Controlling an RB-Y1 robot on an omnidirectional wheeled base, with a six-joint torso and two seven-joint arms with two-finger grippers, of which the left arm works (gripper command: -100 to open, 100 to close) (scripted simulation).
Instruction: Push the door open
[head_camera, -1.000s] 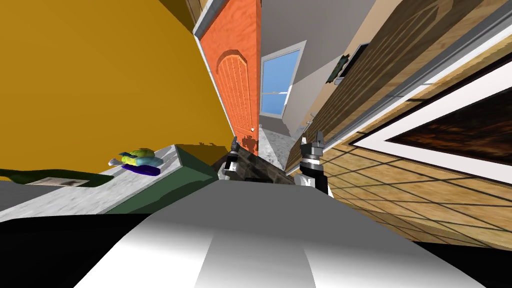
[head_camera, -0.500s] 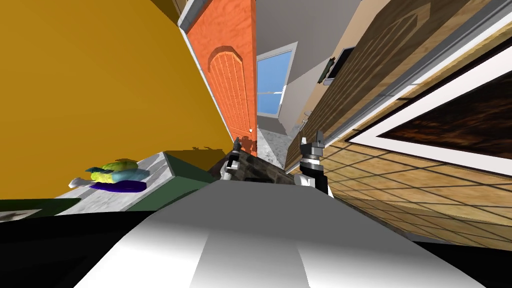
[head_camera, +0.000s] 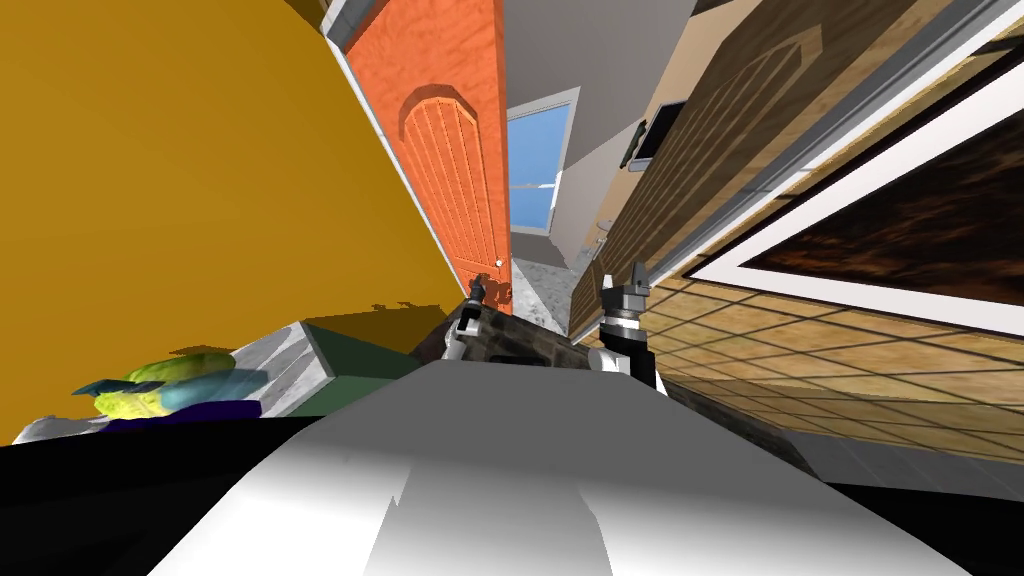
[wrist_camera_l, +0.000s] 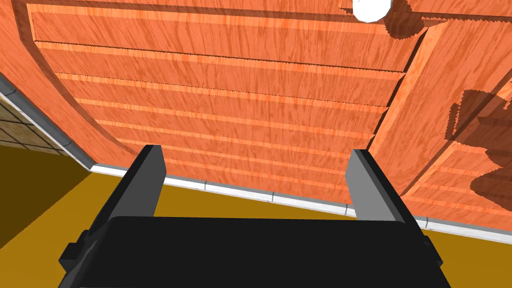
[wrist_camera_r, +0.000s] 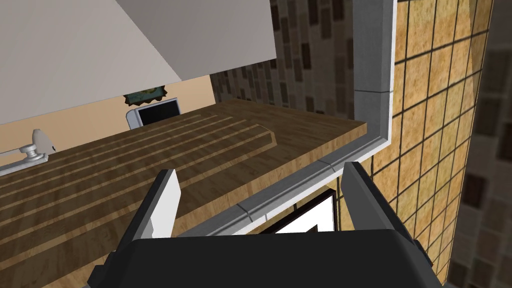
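Note:
An orange panelled door (head_camera: 450, 170) with a small white knob (head_camera: 498, 262) stands ahead on the left, hinged at the yellow wall. My left gripper (head_camera: 474, 290) is open just in front of its lower part. In the left wrist view the open left gripper (wrist_camera_l: 255, 152) faces the door's ribbed panel (wrist_camera_l: 225, 80), with the knob (wrist_camera_l: 372, 7) off to one side and nothing between the fingers. My right gripper (head_camera: 625, 285) is open and empty beside a brown wooden door (head_camera: 720, 150). In the right wrist view the right gripper (wrist_camera_r: 260, 172) points at that brown door (wrist_camera_r: 150, 160) and its lever handle (wrist_camera_r: 27, 150).
A green cabinet with a marble top (head_camera: 300, 360) stands close on my left, carrying a yellow-green and blue object (head_camera: 165, 385). Between the two doors a narrow gap leads to a window (head_camera: 530, 160). A framed picture (head_camera: 900, 230) hangs on the tiled wall at right.
I have moved forward: the cabinet has slid toward the lower left and the orange door looms larger. My right arm holds the same pose and my left arm has moved slightly, grippers still open.

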